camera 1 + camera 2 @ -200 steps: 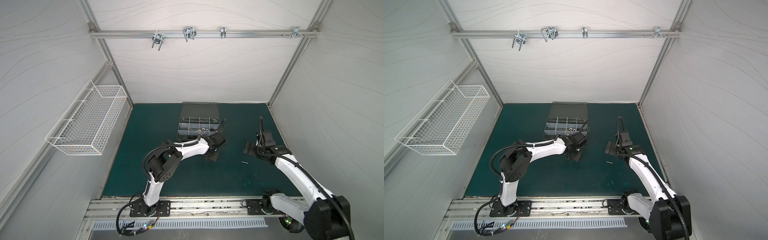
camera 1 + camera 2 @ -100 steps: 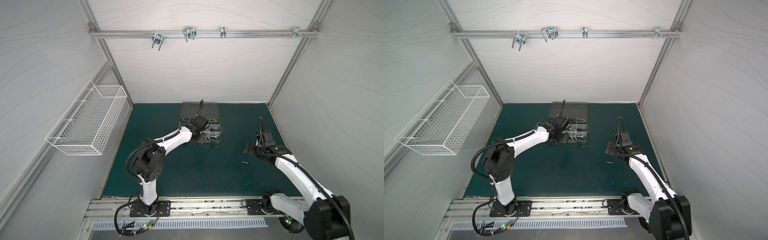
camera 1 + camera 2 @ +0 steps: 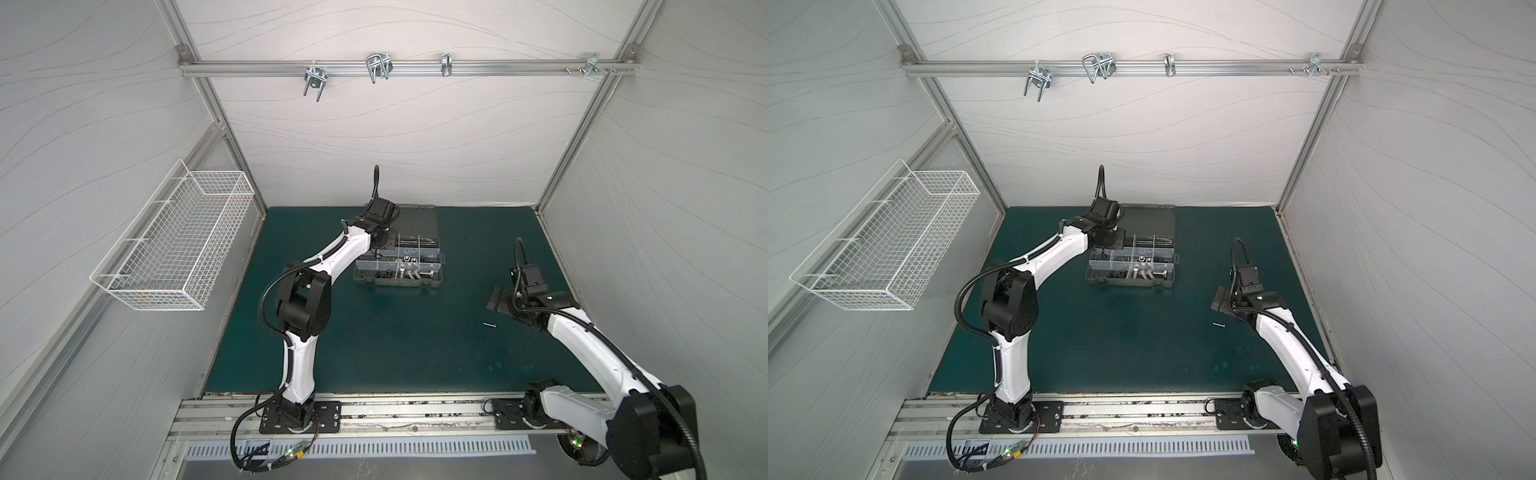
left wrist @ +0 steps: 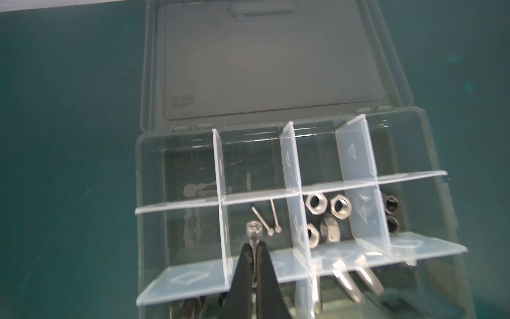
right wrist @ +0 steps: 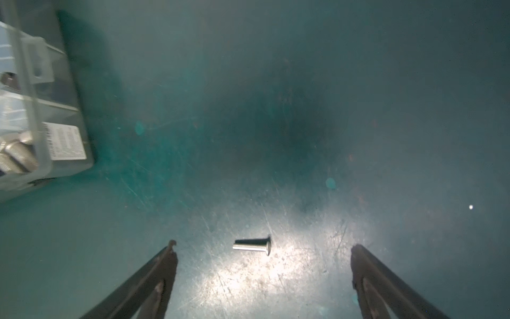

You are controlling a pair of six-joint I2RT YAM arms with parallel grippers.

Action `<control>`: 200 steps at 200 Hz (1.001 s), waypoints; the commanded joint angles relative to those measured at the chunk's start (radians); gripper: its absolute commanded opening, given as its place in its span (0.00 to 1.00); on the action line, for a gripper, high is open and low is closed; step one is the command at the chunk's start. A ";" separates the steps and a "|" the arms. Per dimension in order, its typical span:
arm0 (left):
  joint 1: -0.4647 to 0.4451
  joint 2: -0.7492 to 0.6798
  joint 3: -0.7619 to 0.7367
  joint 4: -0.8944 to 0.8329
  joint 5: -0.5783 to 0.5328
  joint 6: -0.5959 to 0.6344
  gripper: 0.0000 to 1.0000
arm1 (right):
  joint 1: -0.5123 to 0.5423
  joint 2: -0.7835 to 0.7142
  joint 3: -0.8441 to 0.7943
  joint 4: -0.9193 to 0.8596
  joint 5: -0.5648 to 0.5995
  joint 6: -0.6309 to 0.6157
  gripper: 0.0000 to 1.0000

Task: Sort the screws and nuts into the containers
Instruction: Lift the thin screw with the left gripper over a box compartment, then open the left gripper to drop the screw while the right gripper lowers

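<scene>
Silver socket-head screw, clamped in the left gripper's fingers over the dark grey organizer case, shows only in the left wrist view. Right gripper's fingers stand apart near a short silver screw on the teal worktop.

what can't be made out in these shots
- Left wrist view: front-row bolts blurred, cut off by the frame edge.
- Left wrist view: held screw, shank hidden inside the left gripper.
- Both top views: loose screw too small to tell its type.
- Right wrist view: case cut off, contents blurred.
</scene>
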 commanded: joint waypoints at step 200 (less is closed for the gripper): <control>0.023 0.128 0.060 -0.058 0.049 0.023 0.21 | 0.105 0.239 0.008 0.051 -0.014 0.109 0.93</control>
